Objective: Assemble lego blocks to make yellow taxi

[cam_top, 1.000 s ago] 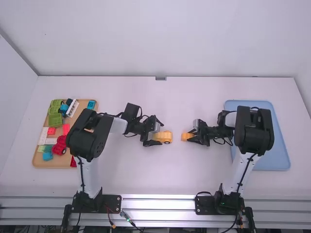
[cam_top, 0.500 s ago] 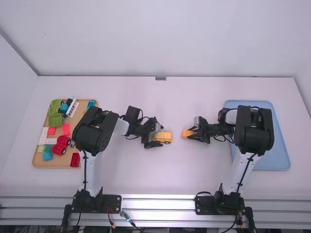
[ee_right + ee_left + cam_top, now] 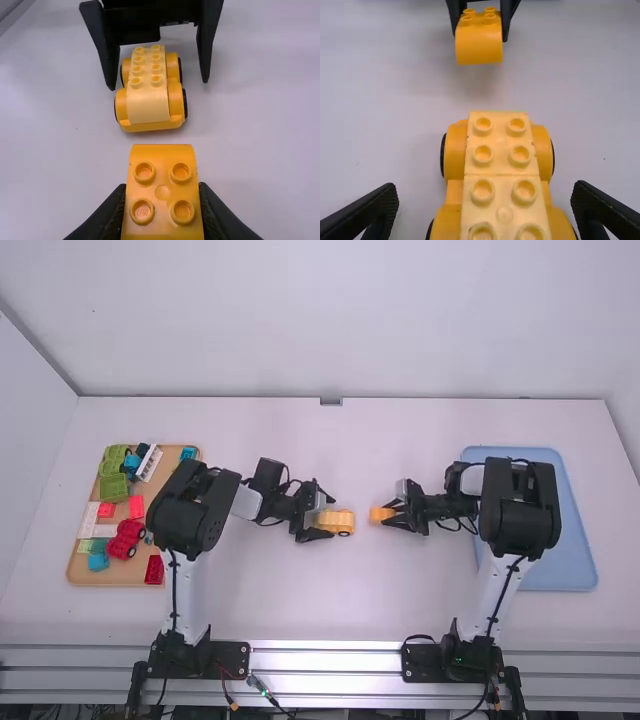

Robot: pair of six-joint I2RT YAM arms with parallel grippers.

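Car: stacking step, seemingly; next, align and press
Left gripper: spread around car
Right gripper: pinching orange block near car

Taking twelve o'clock as the way I point, my left tool stands open over the tabletop, one jaw at nine and one at three around the yellow car, touching neither flank. The car's black tyres show at its sides, with paired studs along its pale top. Just shy of twelve, beyond it, the right tool grips a four-studded orange-yellow block, apart from the car.
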